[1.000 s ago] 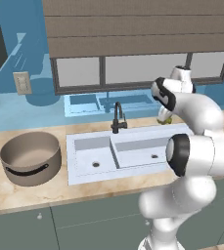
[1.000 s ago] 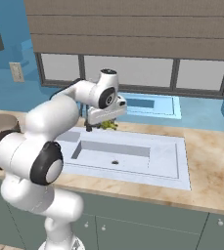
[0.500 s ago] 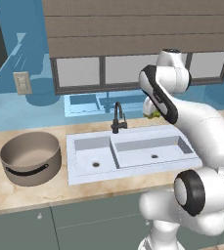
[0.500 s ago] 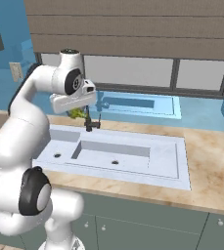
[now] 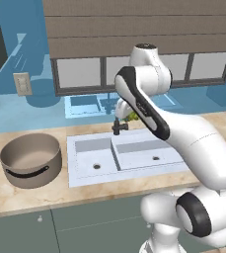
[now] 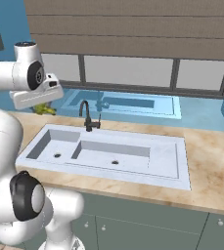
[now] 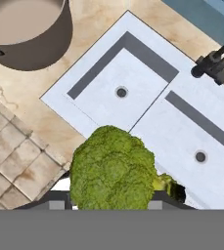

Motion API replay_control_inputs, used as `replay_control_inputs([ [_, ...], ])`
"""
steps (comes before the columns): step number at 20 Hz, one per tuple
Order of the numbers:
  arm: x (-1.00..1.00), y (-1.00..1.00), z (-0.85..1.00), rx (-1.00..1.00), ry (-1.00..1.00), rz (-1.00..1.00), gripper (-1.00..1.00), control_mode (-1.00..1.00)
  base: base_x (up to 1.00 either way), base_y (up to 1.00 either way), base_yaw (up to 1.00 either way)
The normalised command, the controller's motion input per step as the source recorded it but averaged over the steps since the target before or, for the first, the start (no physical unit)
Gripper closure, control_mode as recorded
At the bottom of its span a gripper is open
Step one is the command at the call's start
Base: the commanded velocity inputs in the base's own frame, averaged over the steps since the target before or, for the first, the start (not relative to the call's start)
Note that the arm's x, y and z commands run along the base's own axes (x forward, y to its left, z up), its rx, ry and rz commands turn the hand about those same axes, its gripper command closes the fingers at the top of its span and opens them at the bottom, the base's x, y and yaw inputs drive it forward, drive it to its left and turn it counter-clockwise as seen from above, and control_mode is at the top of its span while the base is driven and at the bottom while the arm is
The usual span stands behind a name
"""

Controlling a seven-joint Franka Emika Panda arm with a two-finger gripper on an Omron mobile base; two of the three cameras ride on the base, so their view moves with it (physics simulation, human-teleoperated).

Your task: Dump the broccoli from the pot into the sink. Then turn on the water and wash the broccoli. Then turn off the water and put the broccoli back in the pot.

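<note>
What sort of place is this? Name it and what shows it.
A rendered kitchen, it seems: a white double-basin sink with a black faucet in a marble-look counter, and a pot beside it.

Broccoli (image 7: 113,168): lumpy yellow-green, darker green in the creases. Pot (image 5: 31,159): grey-brown metal outside, taupe inside, black side handle. Sink (image 5: 127,153): white, with grey shading on the basin walls and two dark round drains. Faucet (image 6: 87,116): thin, black. Counter (image 5: 30,192): beige-tan stone with pale marbled veining. Cabinet fronts (image 6: 147,224): muted grey-green. Wall (image 5: 16,106): glossy blue. Window blind (image 6: 133,29): brown-grey horizontal slats. Floor (image 7: 13,163): beige square tiles with darker grout lines.
</note>
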Motion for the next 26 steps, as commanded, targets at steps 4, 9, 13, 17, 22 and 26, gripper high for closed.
replay_control_inputs([
  [4,0.02,1.0,0.0,0.0,0.0,0.0,1.0,-1.0,0.0,0.0,0.0],
  [9,0.15,1.0,0.0,0.0,0.02,0.0,1.0,-1.0,0.0,0.0,0.0],
  [13,0.14,0.99,0.0,0.0,0.03,0.0,1.0,-1.0,0.0,0.0,0.0],
  [17,0.17,0.92,-0.09,0.0,0.07,0.0,1.0,-1.0,0.0,0.0,0.0],
  [22,0.23,0.76,-0.27,0.0,0.11,0.0,1.0,-1.0,0.0,0.0,0.0],
  [26,0.33,0.66,-0.38,0.0,0.12,0.0,1.0,-1.0,0.0,0.0,0.0],
])
